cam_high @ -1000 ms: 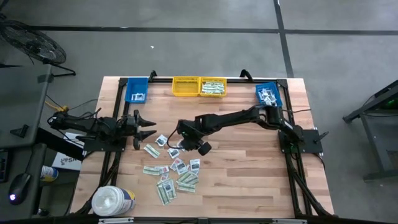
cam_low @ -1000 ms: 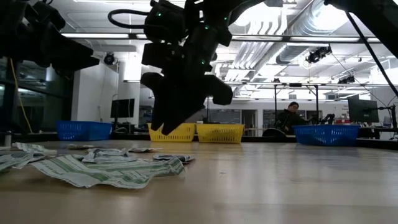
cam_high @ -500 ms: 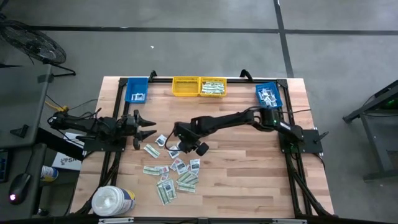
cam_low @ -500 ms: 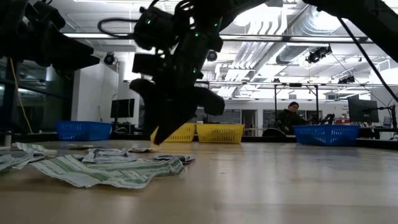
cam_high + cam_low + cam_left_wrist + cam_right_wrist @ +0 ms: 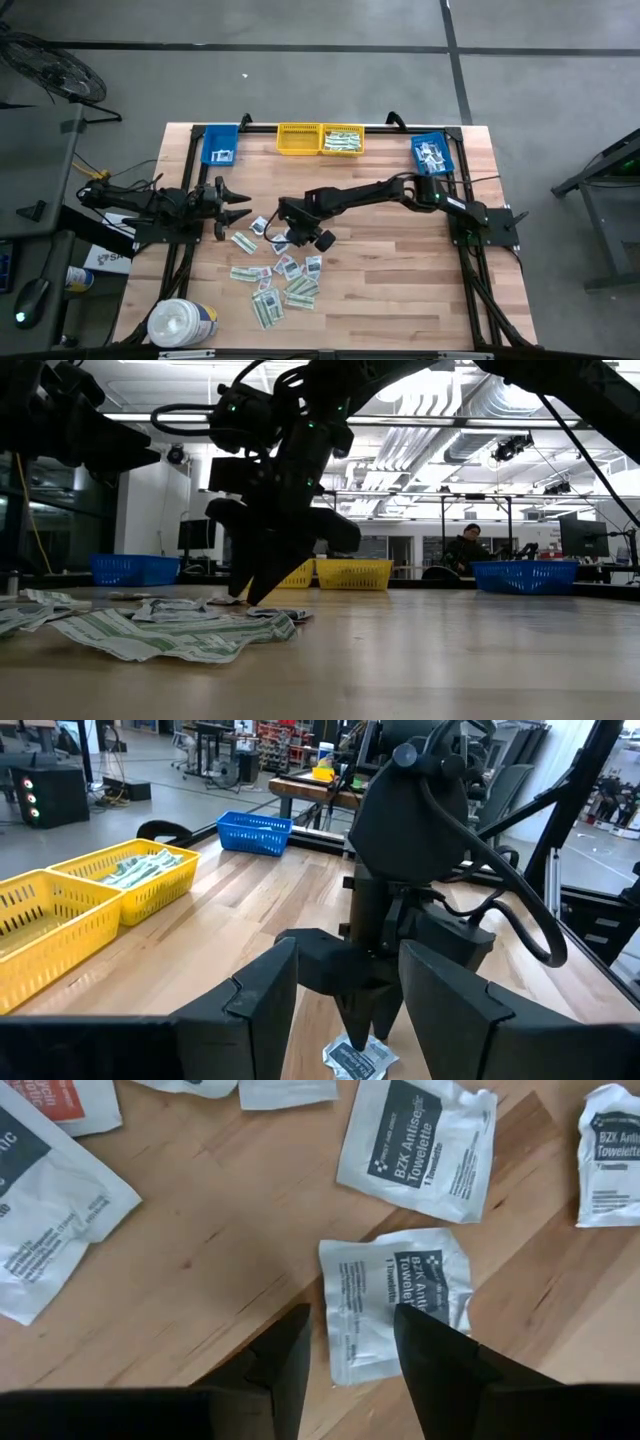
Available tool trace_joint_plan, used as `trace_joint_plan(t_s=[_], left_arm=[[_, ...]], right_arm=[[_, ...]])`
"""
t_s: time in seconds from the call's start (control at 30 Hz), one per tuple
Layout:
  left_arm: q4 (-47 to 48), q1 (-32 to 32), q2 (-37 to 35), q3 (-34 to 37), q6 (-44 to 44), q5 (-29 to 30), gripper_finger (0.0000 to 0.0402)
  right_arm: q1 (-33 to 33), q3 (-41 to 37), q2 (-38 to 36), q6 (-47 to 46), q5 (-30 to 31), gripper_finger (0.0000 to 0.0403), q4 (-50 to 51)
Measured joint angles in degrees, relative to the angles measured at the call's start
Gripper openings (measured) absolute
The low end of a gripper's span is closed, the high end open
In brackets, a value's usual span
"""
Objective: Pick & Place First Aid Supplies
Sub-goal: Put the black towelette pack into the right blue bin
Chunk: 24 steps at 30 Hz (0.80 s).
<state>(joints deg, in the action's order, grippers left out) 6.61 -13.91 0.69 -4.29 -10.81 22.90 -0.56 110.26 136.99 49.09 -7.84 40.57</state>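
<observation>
R gripper [image 5: 350,1342] is pointing down w/ fingers [image 5: 283,1348] apart, straddling the near edge of a small white packet [image 5: 395,1295] lying flat on the table [image 5: 200,1250]; whether the tips are touching it can't be told. Print on that packet is reading "BZK Antiseptic Towelette" and "1 Towelette". Just beyond the fingers a second BZK packet [image 5: 420,1145] w/ a dark blue label is showing the same words; a third [image 5: 612,1155] is sitting off to one side, and a bigger white packet [image 5: 45,1220] to the other side has print too small to read. Only the R wrist view is giving this writing.

High view is showing what the wrist can't: the whole scatter of packets [image 5: 285,275] mostly nearer the table front than the fingers, two yellow bins [image 5: 320,139], two blue bins [image 5: 221,145], a white tub [image 5: 180,322].

L gripper [image 5: 240,210] is hovering beside the scatter, fingers partly open, holding nothing. L wrist view is looking between them at the R gripper's tips over a packet [image 5: 355,1058].
</observation>
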Motion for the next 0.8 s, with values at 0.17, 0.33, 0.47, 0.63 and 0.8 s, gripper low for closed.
trace_joint_plan(t_s=[0.17, 0.33, 0.47, 0.63, 0.8], left_arm=[[0.0, 0.0, 0.0, 0.0, 0.0, 0.0, 0.0177], [0.0, 0.0, 0.0, 0.0, 0.0, 0.0, 0.0177], [0.0, 0.0, 0.0, 0.0, 0.0, 0.0, 0.0177], [0.0, 0.0, 0.0, 0.0, 0.0, 0.0, 0.0177], [0.0, 0.0, 0.0, -0.1, 0.0, 0.0, 0.0177]], right_arm=[[0.2, 0.0, 0.1, 0.3, 0.0, 0.0117, 1.2], [0.2, 0.0, 0.6, -0.5, 0.2, 0.0071, 1.6], [0.2, -0.4, 1.0, -1.4, 0.7, 0.0035, 1.6], [0.2, -2.5, 1.1, -2.6, 0.8, 0.0004, 0.9], [0.2, -3.3, 1.0, -5.1, 1.0, 0.0002, 0.5]])
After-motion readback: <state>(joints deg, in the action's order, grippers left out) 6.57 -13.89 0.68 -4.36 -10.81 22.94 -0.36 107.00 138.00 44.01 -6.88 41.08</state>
